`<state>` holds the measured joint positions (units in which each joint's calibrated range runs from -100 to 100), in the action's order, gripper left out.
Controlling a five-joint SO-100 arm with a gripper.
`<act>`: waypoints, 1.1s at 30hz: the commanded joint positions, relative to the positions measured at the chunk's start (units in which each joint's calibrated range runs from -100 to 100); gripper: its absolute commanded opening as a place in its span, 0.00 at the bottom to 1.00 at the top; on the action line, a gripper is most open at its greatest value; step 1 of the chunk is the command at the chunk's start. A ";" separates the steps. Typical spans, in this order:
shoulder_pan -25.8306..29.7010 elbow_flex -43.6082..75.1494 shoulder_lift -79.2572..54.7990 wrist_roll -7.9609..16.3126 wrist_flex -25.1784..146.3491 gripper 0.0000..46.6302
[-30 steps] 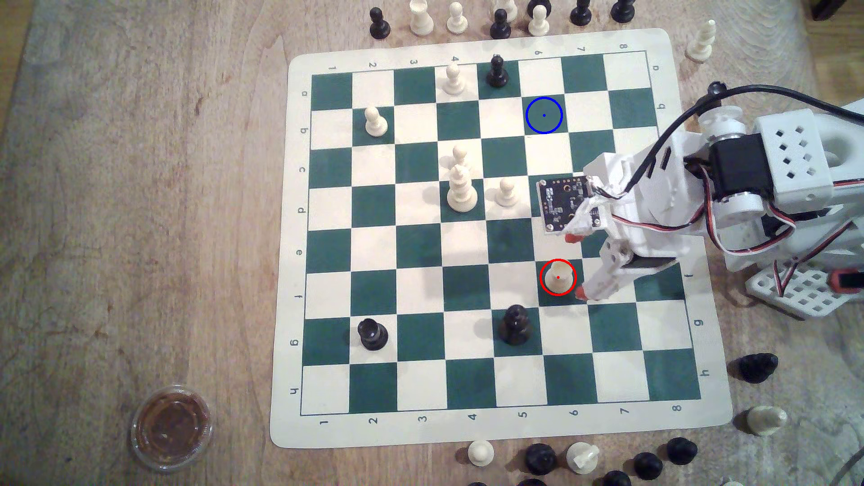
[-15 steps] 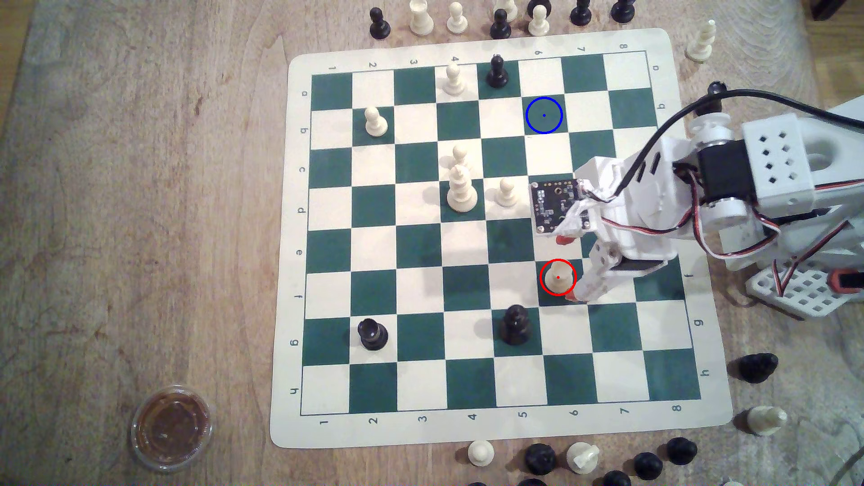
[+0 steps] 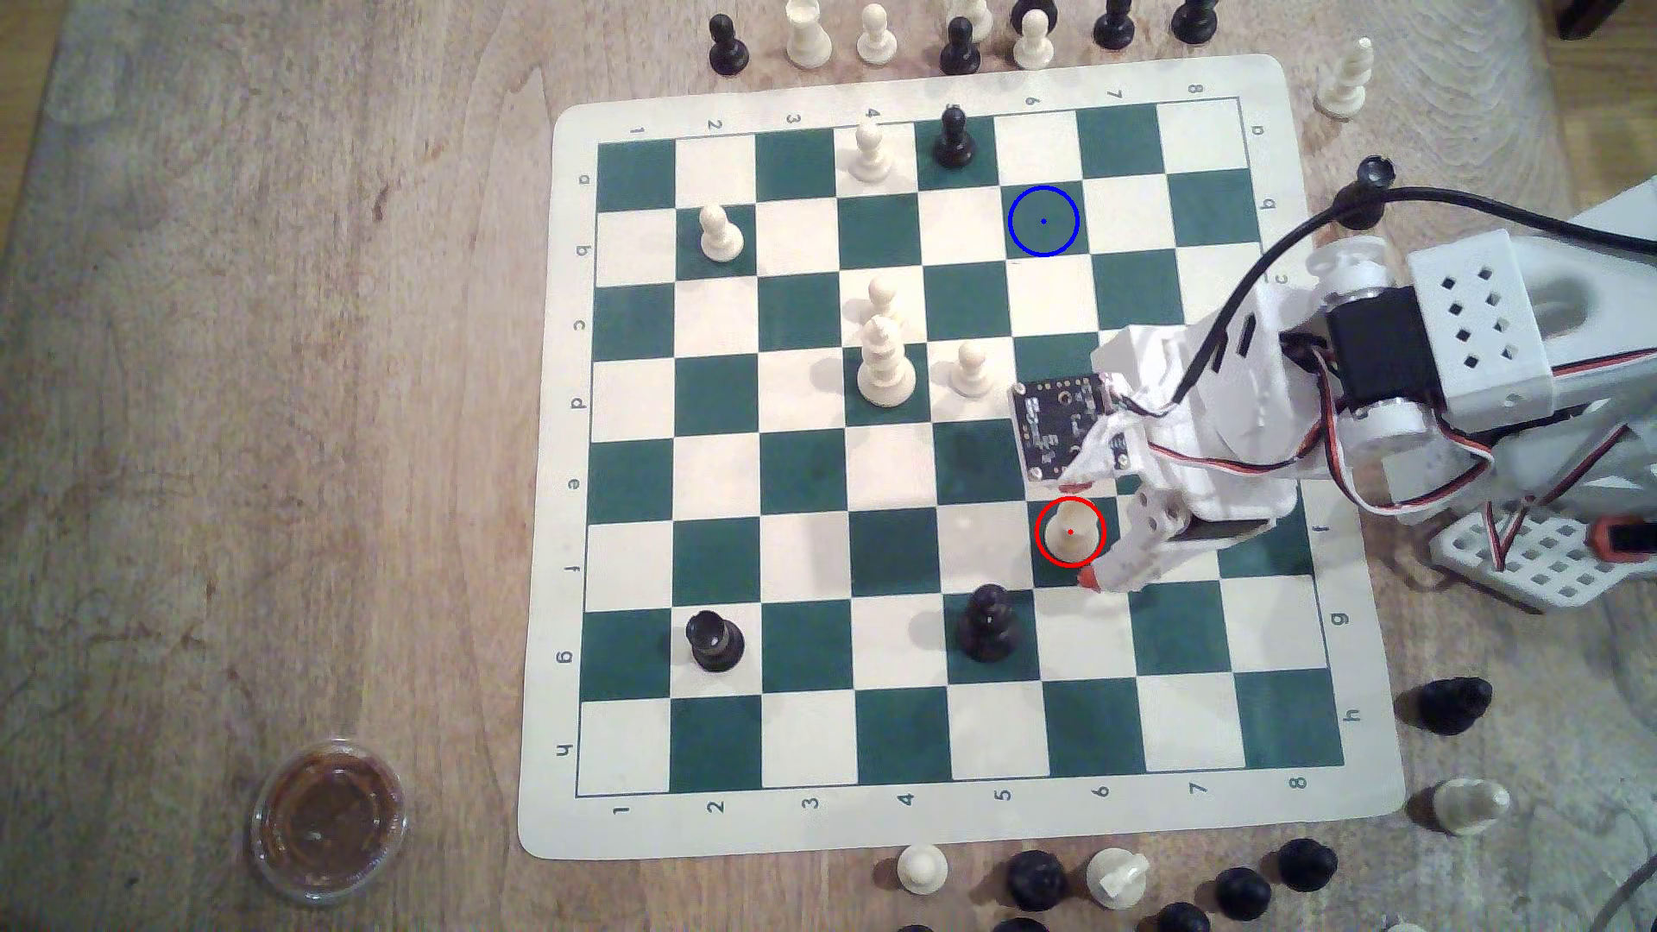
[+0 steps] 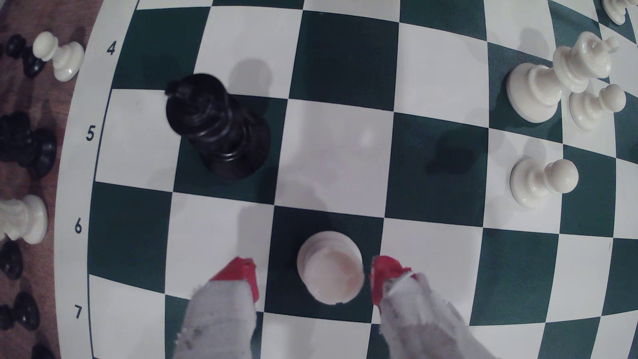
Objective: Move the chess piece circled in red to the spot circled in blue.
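- Cream rook stands upright on the red-ringed green square, board row f, column 6.
- Gripper spread, one red-tipped finger each side of the rook; the finger toward the board's middle sits just beside it, the other has more gap. No pinch yet.
- Black king at roughly 7 o'clock of the rook in the exterior view, one square diagonally.
- Blue-ringed square at 12 o'clock, well apart.
- Risk: uneven closing may tip the rook; a low carry could clip the cream pawn.

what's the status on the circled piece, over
Gripper open, fingers either side of the chess piece, not closed. Piece upright on its green square. The spot bare.
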<state>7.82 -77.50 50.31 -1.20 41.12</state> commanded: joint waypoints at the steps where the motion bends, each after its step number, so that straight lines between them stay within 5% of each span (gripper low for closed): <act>1: 0.28 1.52 -0.23 0.44 -1.23 0.33; 11: 1.14 1.88 -1.50 1.03 -2.05 0.01; 23: -2.22 9.32 0.79 1.17 8.02 0.01; 33: -16.46 20.11 1.89 0.10 12.45 0.01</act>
<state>-2.88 -66.20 49.48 -0.76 52.03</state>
